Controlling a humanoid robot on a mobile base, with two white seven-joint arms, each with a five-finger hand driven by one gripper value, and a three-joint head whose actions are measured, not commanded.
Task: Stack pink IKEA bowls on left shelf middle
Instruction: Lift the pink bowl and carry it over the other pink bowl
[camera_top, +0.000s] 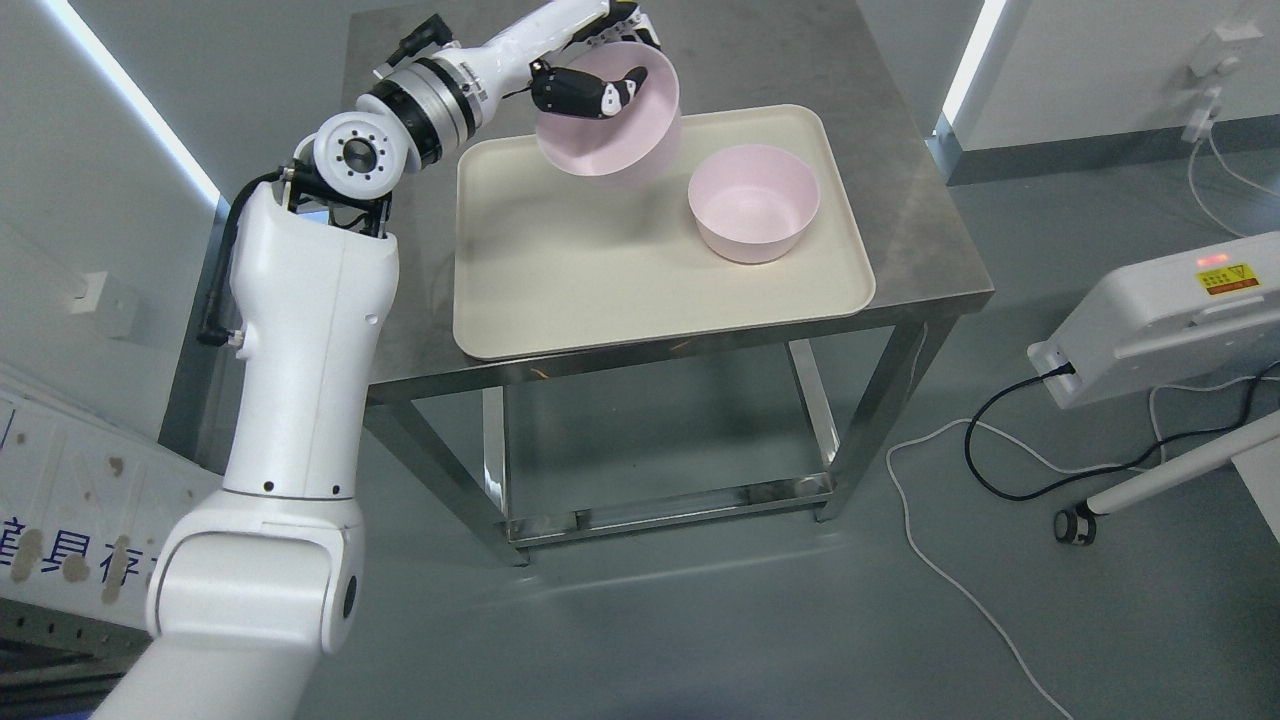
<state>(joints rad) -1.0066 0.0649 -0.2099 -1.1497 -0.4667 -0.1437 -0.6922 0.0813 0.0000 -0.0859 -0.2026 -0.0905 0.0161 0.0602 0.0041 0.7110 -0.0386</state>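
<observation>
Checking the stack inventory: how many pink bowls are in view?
2. One pink bowl sits upright on the cream tray, right side. The other, the held bowl, is tilted in the left hand above the tray's far edge. None looks hidden.

Left arm sweeps up from the lower left of the frame, white upper segment rising almost straight, elbow joint bending sharply at the upper left. From there the forearm runs rightward along the top edge, silver-ringed wrist leading into the left hand (600, 75) at top centre. That hand is clamped on the rim of a pink bowl (612, 130), dark thumb (590, 93) hooked inside the wall, the other fingers over the far side of the rim. The bowl hangs tilted in the grip. Right arm is nowhere on screen.
</observation>
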